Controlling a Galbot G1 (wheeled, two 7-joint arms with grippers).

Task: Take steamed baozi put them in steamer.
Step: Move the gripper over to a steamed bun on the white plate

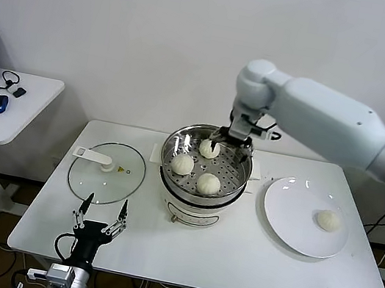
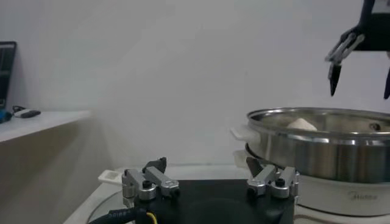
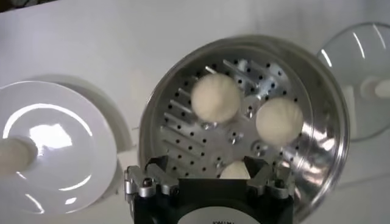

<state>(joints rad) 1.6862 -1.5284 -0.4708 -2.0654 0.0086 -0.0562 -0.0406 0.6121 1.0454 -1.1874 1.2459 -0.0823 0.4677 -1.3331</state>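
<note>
The steel steamer [image 1: 239, 169] on its white base holds three cream-white baozi [image 1: 209, 148], [image 1: 182, 163], [image 1: 208, 183]. A fourth baozi [image 1: 327, 220] lies on the white plate [image 1: 291, 221] at the right. My right gripper [image 1: 231, 142] hangs open and empty just above the steamer's back part, over the rear baozi. In the right wrist view the right gripper [image 3: 207, 167] stands open above the steamer floor [image 3: 183, 115], with one baozi [image 3: 234, 171] partly hidden under it. My left gripper [image 1: 100, 213] is open and empty at the table's front left.
A flat glass lid [image 1: 107, 171] with a white handle lies left of the steamer. A side table [image 1: 5, 107] at the far left holds a laptop and a mouse. The left wrist view shows the steamer wall [image 2: 323, 146] and the right gripper [image 2: 359, 73] above it.
</note>
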